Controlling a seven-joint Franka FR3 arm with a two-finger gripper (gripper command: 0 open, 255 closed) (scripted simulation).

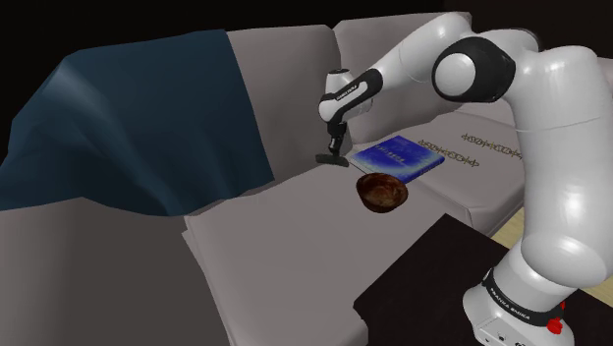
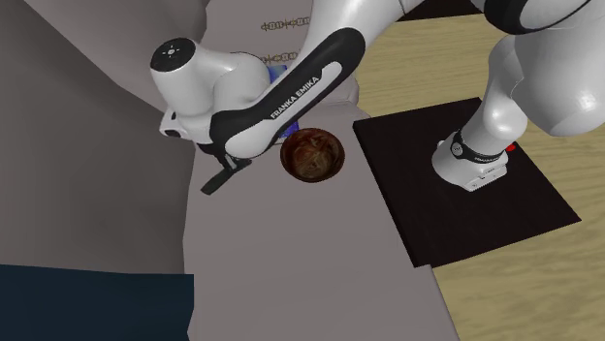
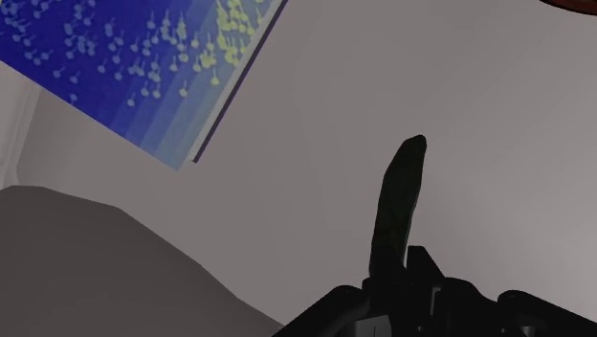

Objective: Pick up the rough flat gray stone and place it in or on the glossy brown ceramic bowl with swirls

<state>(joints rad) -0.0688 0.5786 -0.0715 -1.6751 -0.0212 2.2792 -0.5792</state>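
Wrist view gives us a thin dark slab, which we take for the stone, clenched edge-on in the gripper above the sofa seat; we judge the pick done; carrying it to the nearby brown bowl and releasing remain.

Book: in second exterior view mostly hidden behind arm, blue sliver left; wrist view's edge cuts it too, cover pattern blurred
Bowl: mere dark-red sliver at wrist view's corner, rest cut off
Blanket: cut by shoulder view's left edge
Stand: cut by shoulder view's bottom edge
Gripper: in shoulder view too small and dark to tell whether it holds anything (wrist view clearer: it holds a thin dark slab)
Stitched pattern on sofa cushion: too small to read
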